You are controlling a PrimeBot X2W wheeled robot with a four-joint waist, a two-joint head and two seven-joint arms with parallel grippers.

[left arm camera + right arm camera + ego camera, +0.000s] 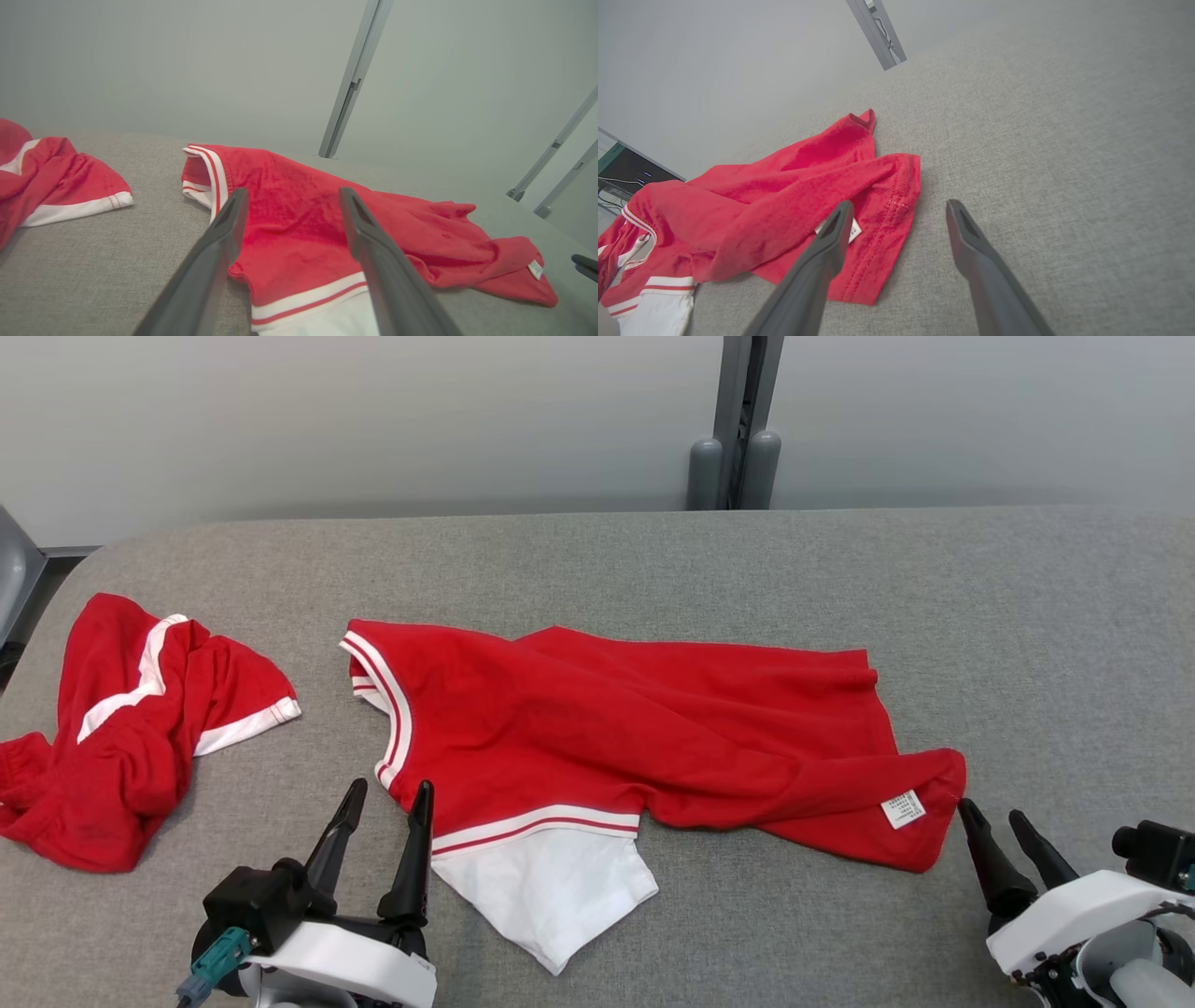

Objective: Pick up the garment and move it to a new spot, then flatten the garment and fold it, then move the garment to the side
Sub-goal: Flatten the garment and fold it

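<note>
While the garment is lying rumpled mid-frame, the left gripper and right gripper are hovering open-fingered by its lower corners, probably to lift it.

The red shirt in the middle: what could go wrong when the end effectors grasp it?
1. The red shirt is folded over at its label, so the open right end effector may pinch two layers together.
2. The open left end effector sits by the white sleeve; it may catch only that, bunching the body.

Red garment, white-trimmed, rumpled, folded over
</note>
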